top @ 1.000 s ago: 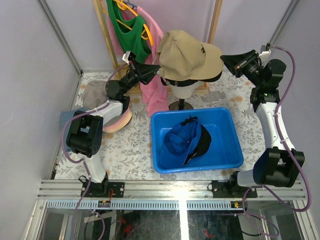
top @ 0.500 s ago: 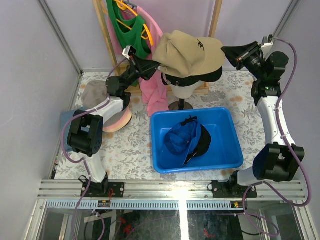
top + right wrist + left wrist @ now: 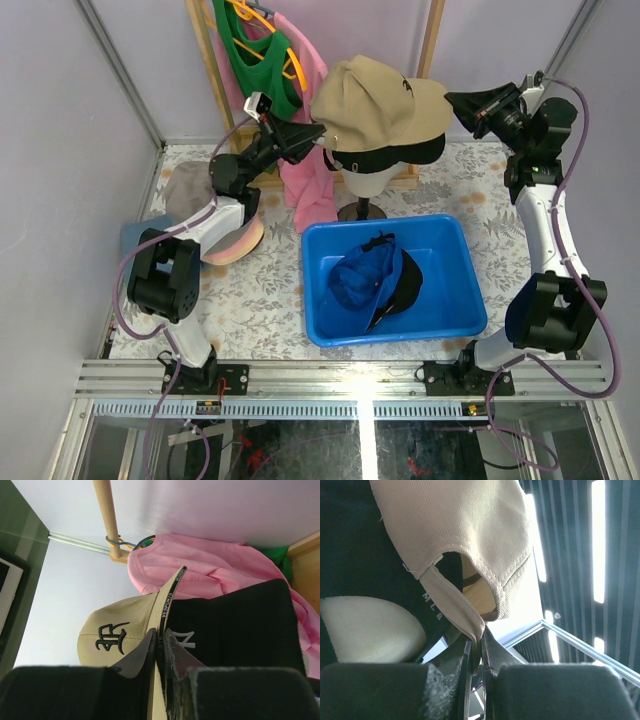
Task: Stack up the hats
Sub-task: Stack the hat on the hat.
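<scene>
While nipping khaki cap (image 3: 375, 100), L pincer (image 3: 318, 130) on strap, R pincer (image 3: 452, 100) on brim: stretched lengthwise btwn both, over black cap (image 3: 405, 155).

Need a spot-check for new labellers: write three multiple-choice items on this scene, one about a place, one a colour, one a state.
1. Where is the khaki cap?
A. in the blue tub
B. on top of another cap on the mannequin head
C. on a hanger

2. What colour is the cap directly under it?
A. black
B. pink
C. green

3. The right pincer is:
A. open above the tub
B. shut on nothing
C. shut on the khaki cap's brim

Answers:
1 B, the top view shows it crowning the head.
2 A, a black cap peeks out below its edge.
3 C, the right wrist view shows the brim pinched between the fingers.
</scene>
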Robot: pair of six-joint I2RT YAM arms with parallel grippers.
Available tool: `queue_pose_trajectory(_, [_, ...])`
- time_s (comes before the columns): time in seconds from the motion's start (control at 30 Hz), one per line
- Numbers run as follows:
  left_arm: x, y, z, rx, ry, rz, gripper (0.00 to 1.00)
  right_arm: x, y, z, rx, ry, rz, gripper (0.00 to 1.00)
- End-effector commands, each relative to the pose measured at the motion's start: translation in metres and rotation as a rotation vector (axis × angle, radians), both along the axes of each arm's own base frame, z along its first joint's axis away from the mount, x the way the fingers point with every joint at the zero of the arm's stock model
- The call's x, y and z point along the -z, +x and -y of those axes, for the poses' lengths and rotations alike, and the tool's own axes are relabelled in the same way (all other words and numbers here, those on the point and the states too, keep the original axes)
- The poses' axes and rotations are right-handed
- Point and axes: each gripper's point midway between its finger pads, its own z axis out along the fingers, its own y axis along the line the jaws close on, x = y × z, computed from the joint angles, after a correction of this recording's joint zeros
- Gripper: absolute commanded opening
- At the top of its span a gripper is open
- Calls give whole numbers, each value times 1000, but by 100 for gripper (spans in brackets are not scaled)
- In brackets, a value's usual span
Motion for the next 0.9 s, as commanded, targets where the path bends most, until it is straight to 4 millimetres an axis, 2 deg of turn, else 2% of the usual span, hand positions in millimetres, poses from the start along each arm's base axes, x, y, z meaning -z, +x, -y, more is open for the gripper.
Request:
queue_pose_trajectory(0.0, [-5,-16,8,16,39,61,7,-9,2,8,-1,19,10,6])
queue_pose_trajectory(0.3, [24,-17,13,11,63,2,9,28,15,9,-19,17,-73,5])
queue_pose_trajectory(0.5, [46,-14,12,-10,76,-50,10,45,16,8,-36,-2,-111,5])
queue_pose_trajectory(0.67, [47,-9,8,-42,56,-63,14,55,16,7,-50,-10,-127,5])
queue_pose_trajectory(0.87, [35,7,-8,-123,-2,-60,22,50,17,6,-55,-43,-105,5])
